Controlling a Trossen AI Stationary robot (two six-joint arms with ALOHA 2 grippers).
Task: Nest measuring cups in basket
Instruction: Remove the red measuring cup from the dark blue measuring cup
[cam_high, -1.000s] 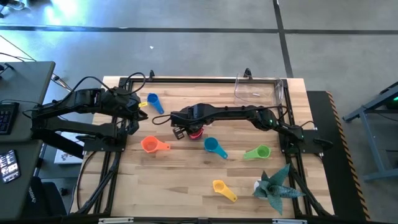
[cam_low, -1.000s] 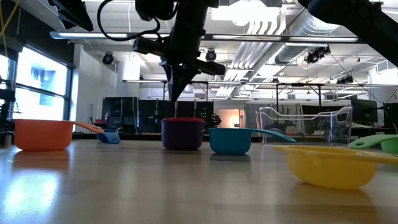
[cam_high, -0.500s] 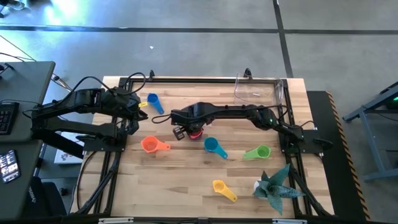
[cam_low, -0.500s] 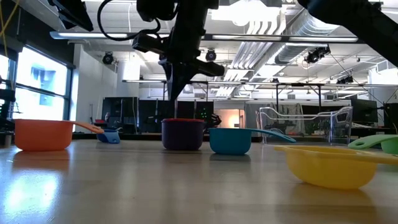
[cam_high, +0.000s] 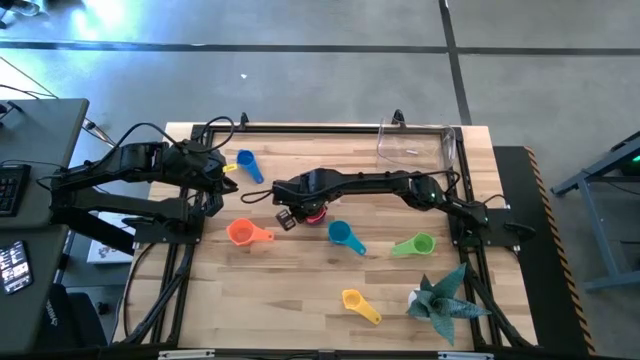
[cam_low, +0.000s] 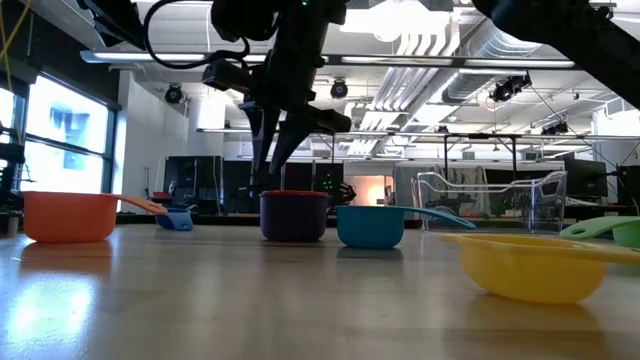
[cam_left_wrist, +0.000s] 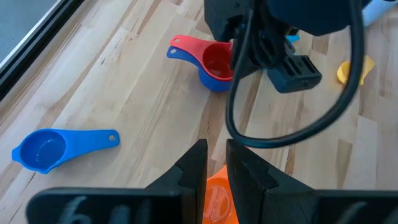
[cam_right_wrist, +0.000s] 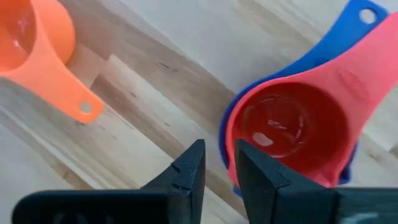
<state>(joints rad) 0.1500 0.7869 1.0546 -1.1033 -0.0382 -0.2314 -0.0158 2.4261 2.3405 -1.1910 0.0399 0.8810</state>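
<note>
High view: the right gripper (cam_high: 287, 216) is extended across the table centre, its tip just beside the red cup (cam_high: 314, 211), on the side facing the orange cup (cam_high: 239, 233). The left gripper (cam_high: 222, 178) waits near the table's left edge, close to the blue cup (cam_high: 245, 161). The teal cup (cam_high: 340, 234), green cup (cam_high: 421, 244) and yellow cup (cam_high: 353, 299) lie apart on the wood. The basket (cam_high: 412, 143) stands at the far edge toward the right and appears to hold no cup.

Low view: the right gripper hangs above the dark purple cup (cam_low: 294, 216), in which the red rim shows; its fingers are apart from the rim and carry nothing.

Left wrist view: the left arm's fingers (cam_left_wrist: 194, 168) stand a narrow gap apart with nothing between them. The red cup sits nested in a darker cup, both handles pointing the same way, away from the right gripper.

Right wrist view: the right arm's fingers (cam_right_wrist: 189, 168) are parted only slightly, holding nothing. The nested pair lies just beside them, bowl nearest, handles running away from the tips.

Judgement: the right arm is clearly the nearer; any regrasp turns on the handles lying on the pair's far side from the fingers.
</note>
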